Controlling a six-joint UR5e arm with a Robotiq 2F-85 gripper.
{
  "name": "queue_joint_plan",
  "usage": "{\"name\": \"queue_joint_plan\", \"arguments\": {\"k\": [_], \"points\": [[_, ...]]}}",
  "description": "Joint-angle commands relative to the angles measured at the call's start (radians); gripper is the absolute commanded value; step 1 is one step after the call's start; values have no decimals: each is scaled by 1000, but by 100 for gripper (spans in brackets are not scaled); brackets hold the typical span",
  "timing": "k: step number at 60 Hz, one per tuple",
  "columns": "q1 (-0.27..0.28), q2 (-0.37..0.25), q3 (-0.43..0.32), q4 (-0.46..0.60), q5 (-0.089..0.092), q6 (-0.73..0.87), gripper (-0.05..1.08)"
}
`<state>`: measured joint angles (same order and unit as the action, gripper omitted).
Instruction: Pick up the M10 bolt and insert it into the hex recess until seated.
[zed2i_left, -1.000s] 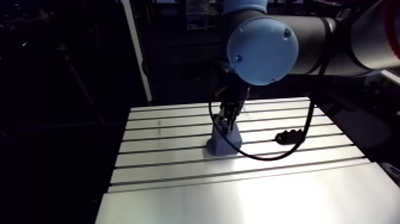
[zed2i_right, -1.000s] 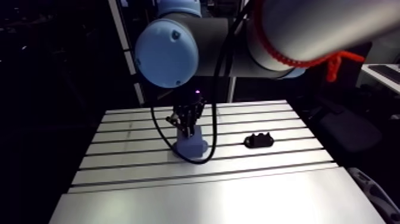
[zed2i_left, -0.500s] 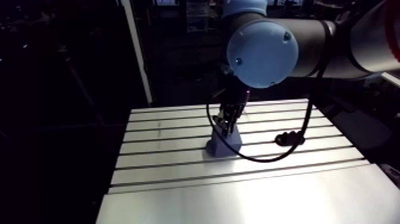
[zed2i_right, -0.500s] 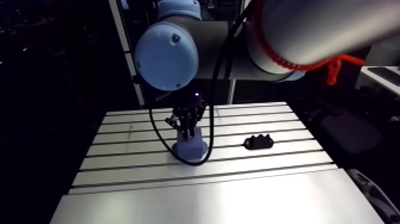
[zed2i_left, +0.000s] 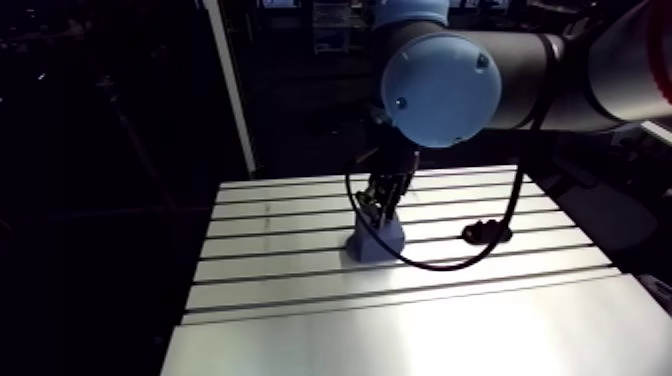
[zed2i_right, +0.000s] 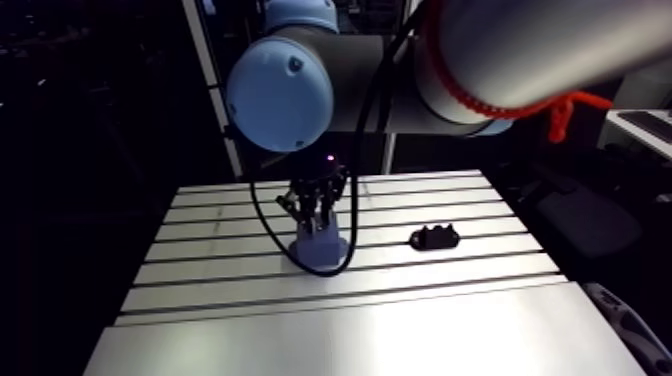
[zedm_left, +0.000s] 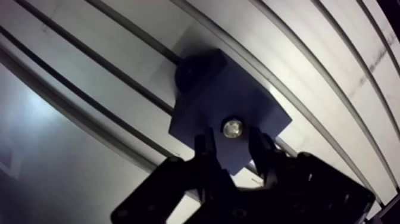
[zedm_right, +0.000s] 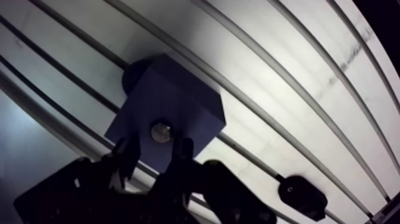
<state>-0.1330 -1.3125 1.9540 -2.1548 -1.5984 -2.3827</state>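
Observation:
A dark blue block (zedm_left: 202, 101) stands on the slotted aluminium table (zedm_left: 333, 77). The bright metal end of the M10 bolt (zedm_left: 233, 127) shows in a round hole in the block's top face, sunk in and upright. In the wrist view my gripper (zedm_left: 232, 146) hangs just above that face, open, with its two fingertips (zedm_left: 206, 145) on either side of the bolt and a gap to it on both sides. The arm view shows the gripper (zed2i_right: 316, 222) directly over the block (zed2i_right: 320, 250), near the middle of the table.
A small black part (zed2i_right: 434, 236) lies on the table to the right of the block, also seen beside the gripper in the wrist view as the black part (zedm_right: 302, 195). A black cable loops down from the wrist around the block's front. The table's near edge lies toward the camera.
The fingers have spread apart from the bolt, and the gripper has come down a little toward the block. Block and black part have not moved.

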Motion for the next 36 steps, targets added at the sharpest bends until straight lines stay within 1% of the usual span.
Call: {"name": "queue_joint_plan", "arguments": {"k": [1,5,8,12,13,15,24,27,36], "points": [[0,-1,-2,-1,-2,0,1],[0,-3,-2,-4,-1,2,1],[0,-4,-2,-10,4,4,1],[0,-6,-5,-19,4,19,1],[0,-6,-8,-22,0,34,1],[0,-6,-9,-24,-2,46,1],[0,-13,-13,-26,-2,59,1],[0,-17,-13,-26,3,61,1],[0,-24,-16,-17,5,97,1]]}}
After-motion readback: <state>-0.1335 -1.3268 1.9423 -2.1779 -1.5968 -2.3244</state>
